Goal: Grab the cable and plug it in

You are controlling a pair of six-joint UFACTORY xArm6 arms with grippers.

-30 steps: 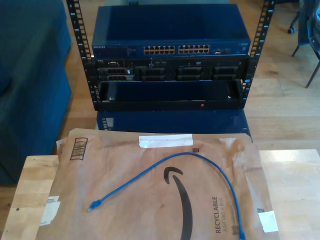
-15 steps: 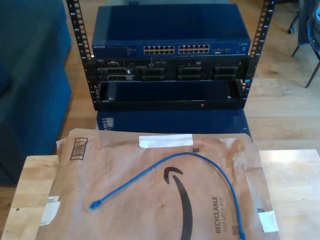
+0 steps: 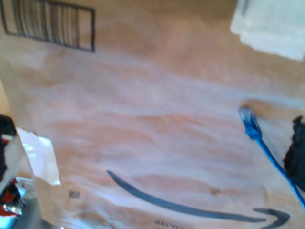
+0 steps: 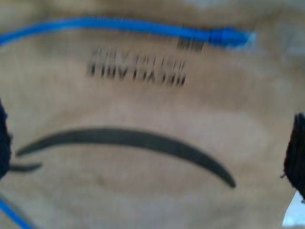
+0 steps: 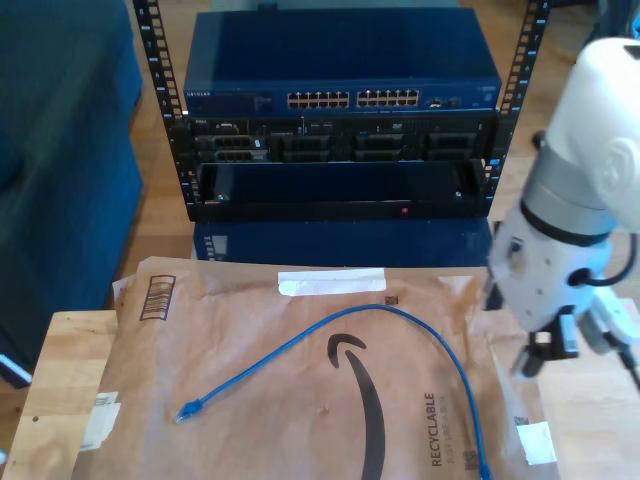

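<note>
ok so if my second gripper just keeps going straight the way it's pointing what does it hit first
Most likely the bare brown paper mailer, near its black curved logo. The cable and its plug lie off that line, though depth is unclear.

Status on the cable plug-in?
Nothing done yet. The cable lies loose on the brown mailer, plug untouched. In hand: an arm is over the table at the exterior view's right. Left: grasp the plug, seat it in the switch.

"RECYCLABLE" on the brown paper mailer (image 5: 300, 400) — beside its black smile-arrow logo; "NETGEAR" on the blue switch (image 5: 340, 98)
</note>
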